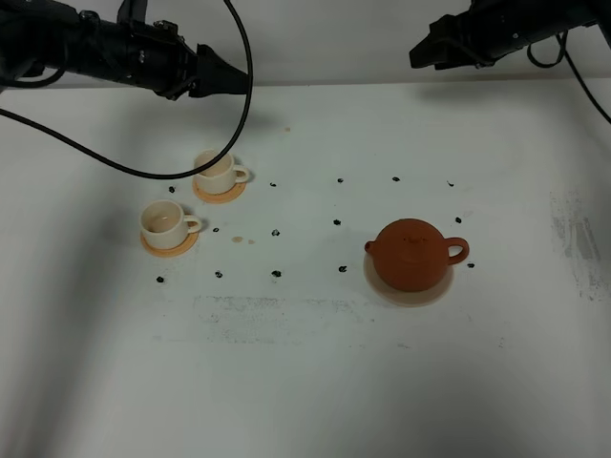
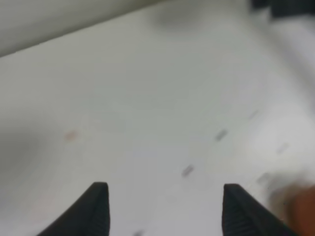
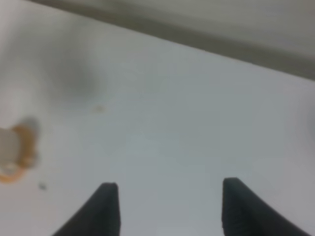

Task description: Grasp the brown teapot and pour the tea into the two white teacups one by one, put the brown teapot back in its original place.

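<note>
The brown teapot (image 1: 413, 254) sits on the large pale beige coaster (image 1: 409, 291) right of centre, spout to the left, handle to the right. Two white teacups (image 1: 218, 173) (image 1: 166, 225) stand on small orange coasters at the left; both are empty. My left gripper (image 1: 221, 80) hangs open and empty at the far left, above the table. My right gripper (image 1: 417, 52) hangs open and empty at the far right. In the left wrist view the fingers (image 2: 96, 206) stand apart, and a brown blur of the teapot (image 2: 300, 206) shows. The right wrist view shows a blurred cup (image 3: 12, 152).
Small black marks (image 1: 277, 232) dot the white table (image 1: 305, 382) in a grid. A few tea drops (image 1: 239, 239) lie near the cups. A black cable (image 1: 191, 153) loops from the left arm over the table above the cups. Scuffs mark the right edge (image 1: 578, 239).
</note>
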Action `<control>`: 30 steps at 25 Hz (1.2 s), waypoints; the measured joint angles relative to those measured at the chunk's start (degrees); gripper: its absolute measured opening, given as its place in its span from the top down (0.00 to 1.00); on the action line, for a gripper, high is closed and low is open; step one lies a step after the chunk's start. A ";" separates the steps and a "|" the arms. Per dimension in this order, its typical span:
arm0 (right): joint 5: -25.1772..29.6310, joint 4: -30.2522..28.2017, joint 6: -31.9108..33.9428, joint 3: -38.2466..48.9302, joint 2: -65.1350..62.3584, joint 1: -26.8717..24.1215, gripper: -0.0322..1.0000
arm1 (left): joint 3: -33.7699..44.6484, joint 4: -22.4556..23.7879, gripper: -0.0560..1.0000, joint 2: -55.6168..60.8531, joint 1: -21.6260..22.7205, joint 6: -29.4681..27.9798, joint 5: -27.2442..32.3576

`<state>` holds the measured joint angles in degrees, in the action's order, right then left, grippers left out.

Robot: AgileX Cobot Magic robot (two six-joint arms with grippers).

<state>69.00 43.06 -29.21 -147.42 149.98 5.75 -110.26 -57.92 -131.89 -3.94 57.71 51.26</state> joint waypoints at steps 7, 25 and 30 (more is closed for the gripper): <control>0.68 -11.86 3.76 -0.02 -0.12 0.09 0.50 | 0.46 14.83 0.45 5.70 -0.45 -5.31 -0.33; 0.98 -27.79 9.39 18.19 -29.81 6.65 0.51 | 27.31 17.48 0.46 38.99 0.19 -8.91 -14.62; -0.06 -28.31 9.39 29.47 -40.19 6.84 0.51 | 34.87 19.69 0.50 47.55 3.60 -12.96 -12.78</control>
<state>68.95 14.75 -19.82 -117.96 109.78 12.58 -75.39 -38.23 -84.34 -0.34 44.75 38.48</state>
